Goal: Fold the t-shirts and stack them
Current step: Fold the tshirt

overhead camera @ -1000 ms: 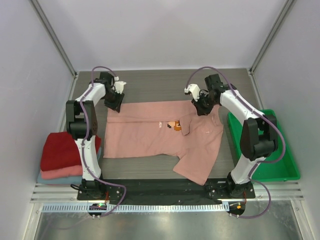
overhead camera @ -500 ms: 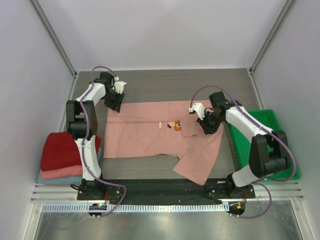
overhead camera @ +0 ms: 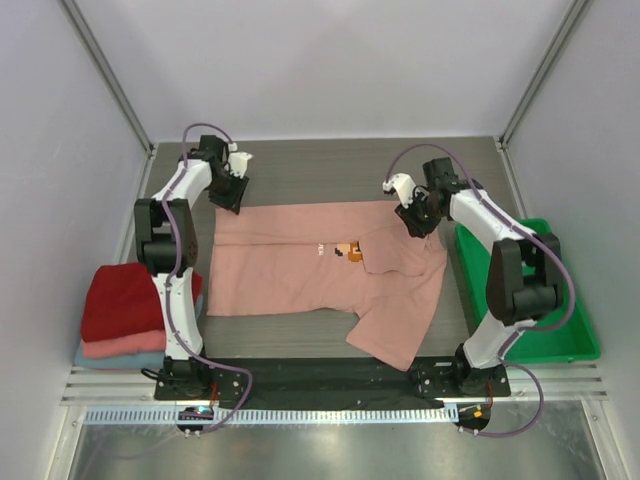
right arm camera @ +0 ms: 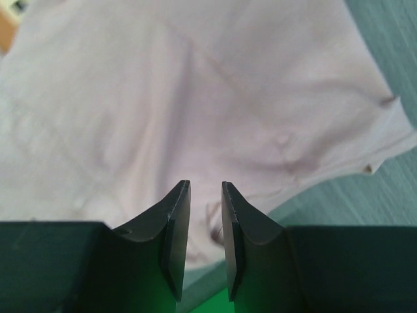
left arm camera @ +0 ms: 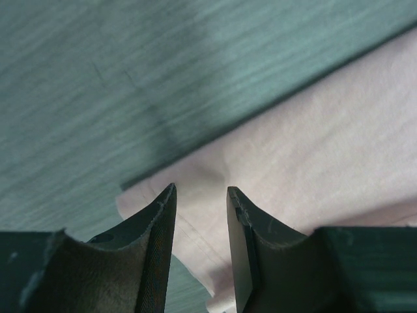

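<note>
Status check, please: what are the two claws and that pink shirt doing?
Left gripper open above pink t-shirt corner. Right gripper open, empty. T-shirt spread out, not stacked. Nothing blocking.

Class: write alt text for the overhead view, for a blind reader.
A pink t-shirt lies spread on a table, with the left gripper and right gripper open at its far corners. Folded shirts are stacked at left; a green tray sits at right.
</note>
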